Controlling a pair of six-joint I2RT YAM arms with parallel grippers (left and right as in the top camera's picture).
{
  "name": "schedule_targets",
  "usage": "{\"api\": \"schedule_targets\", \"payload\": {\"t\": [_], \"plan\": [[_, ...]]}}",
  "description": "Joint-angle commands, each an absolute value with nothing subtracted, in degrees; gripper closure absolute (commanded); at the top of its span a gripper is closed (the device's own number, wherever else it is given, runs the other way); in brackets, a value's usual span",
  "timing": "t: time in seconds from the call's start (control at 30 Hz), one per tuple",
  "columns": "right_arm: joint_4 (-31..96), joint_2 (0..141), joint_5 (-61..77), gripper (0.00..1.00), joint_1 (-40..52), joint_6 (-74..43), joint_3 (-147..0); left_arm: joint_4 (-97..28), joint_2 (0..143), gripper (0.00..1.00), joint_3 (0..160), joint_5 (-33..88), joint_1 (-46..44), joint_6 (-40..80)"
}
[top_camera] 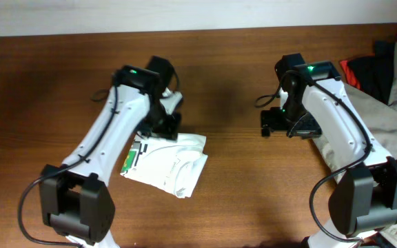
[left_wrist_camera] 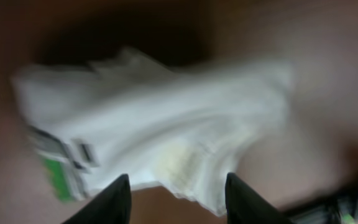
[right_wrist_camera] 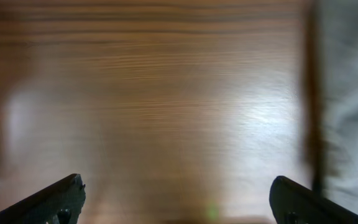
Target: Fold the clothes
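Note:
The white T-shirt [top_camera: 167, 164] lies folded into a small bundle on the wooden table [top_camera: 233, 200], its green, black and white patch [top_camera: 134, 153] at the left edge. It fills the blurred left wrist view [left_wrist_camera: 166, 134], patch at lower left [left_wrist_camera: 58, 168]. My left gripper [top_camera: 165, 118] hovers well above the shirt's far edge, jaws open and empty [left_wrist_camera: 176, 196]. My right gripper [top_camera: 273, 122] is open and empty over bare wood [right_wrist_camera: 176, 199], well to the right of the shirt.
A khaki-beige garment [top_camera: 384, 117] lies at the right under the right arm, its edge showing in the right wrist view [right_wrist_camera: 350, 93]. A black-and-red garment [top_camera: 360, 72] sits at the far right corner.

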State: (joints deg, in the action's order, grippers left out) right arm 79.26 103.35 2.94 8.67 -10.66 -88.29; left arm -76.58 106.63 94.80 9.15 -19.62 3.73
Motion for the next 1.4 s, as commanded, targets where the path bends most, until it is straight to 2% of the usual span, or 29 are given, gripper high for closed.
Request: {"api": "schedule_targets", "payload": {"t": [0.0,0.1,0.2,0.3,0.47,0.53,0.57,0.6,0.67,0.7,0.77,0.8,0.83,0.87,1.03,1.07,1.1,1.13,1.17,1.2,1.23,1.27,1.37], "plan": [[79.07,103.44,23.07,0.01,11.2,0.91,-88.53,-69.67,108.99,0.42,95.35,4.45,-16.53,4.89],[77.45,103.46,23.62,0.01,19.2,0.56,-87.5,-67.48,115.92,0.38,95.35,4.43,-14.44,4.62],[68.84,103.55,23.33,0.01,27.75,-6.17,-83.99,-68.07,122.91,0.38,95.35,4.47,-12.45,4.67],[54.98,103.66,23.38,0.01,33.76,-14.59,-75.13,-68.53,127.09,0.38,95.33,3.79,-11.33,4.64],[32.4,103.85,23.38,0.01,39.05,-21.56,-61.3,-74.19,127.28,0.38,95.29,1.23,-10.7,5.98],[31.62,105.45,23.59,0.01,40.21,-21.54,-60.51,-78.35,127.28,0.39,95.29,1.3,-10.7,8.51],[31.64,106.56,23.57,0.06,40.73,-21.54,-60.51,-79.46,127.28,0.39,95.29,1.28,-10.7,9.43],[31.64,107.5,23.11,0.17,40.91,-21.52,-60.51,-79.9,127.28,0.39,95.29,1.28,-10.7,9.43],[33.26,108.49,15.73,0.72,40.34,-21.54,-60.55,-81.54,127.28,0.39,95.29,1.23,-10.7,9.39],[34.15,108.49,11.33,0.84,39.4,-21.54,-60.73,-82.43,127.28,0.39,95.29,1.23,-10.7,9.39],[35.09,108.49,5.45,0.96,34.68,-20.51,-62.22,-82.78,127.28,0.39,94.15,1.23,-10.7,9.41],[36.01,108.49,5.56,0.96,30.3,-15.35,-65.14,-82.3,127.28,0.39,92.82,1.26,-10.7,9.43],[39.22,108.38,5.32,0.48,27.9,-9.87,-69.89,-81.97,127.26,0.43,91.81,2.07,-10.7,9.41],[43.27,108.36,2.31,0.41,26.89,-8.8,-74.32,-81.97,127.04,0.47,91.81,4.38,-10.7,9.39],[62.15,107.63,-14.5,0.37,25.74,-10.81,-90.63,-79.26,123.83,0.47,94.04,4.71,-10.13,8.16],[64.9,106.65,-16.93,0.36,25.74,-11.7,-93.36,-77.08,121.97,0.41,96.29,4.71,-9.82,8.05],[66.67,105.56,-17.67,0.35,25.74,-12.56,-95.44,-74.87,120.68,0.28,98.08,4.73,-9.54,8.03],[67.59,104.64,-17.65,0.33,25.71,-12.75,-96.77,-73.23,119.92,0.21,99.63,5.26,-9.34,7.27],[68.1,103.46,-17.63,0.3,25.67,-12.97,-97.67,-71.9,119.5,0.18,101.19,8.71,-9.26,3.68],[68.4,101.86,-17.54,0.14,25.69,-12.97,-98.04,-70.76,119.44,0.16,102.85,17.06,-9.21,-2.94],[68.73,100.75,-17.34,0.07,25.67,-12.95,-98.06,-69.78,119.44,0.13,103.28,24.12,-9.19,-7.27],[69.23,99.66,-16.91,0.04,25.47,-12.97,-98.06,-68.84,119.46,0.07,103.26,30.37,-9.19,-11.0],[71.75,97.21,-13.65,0.02,24.64,-12.95,-98.06,-68.64,121.62,0.05,103.13,35.2,-9.91,-14.9]]}}
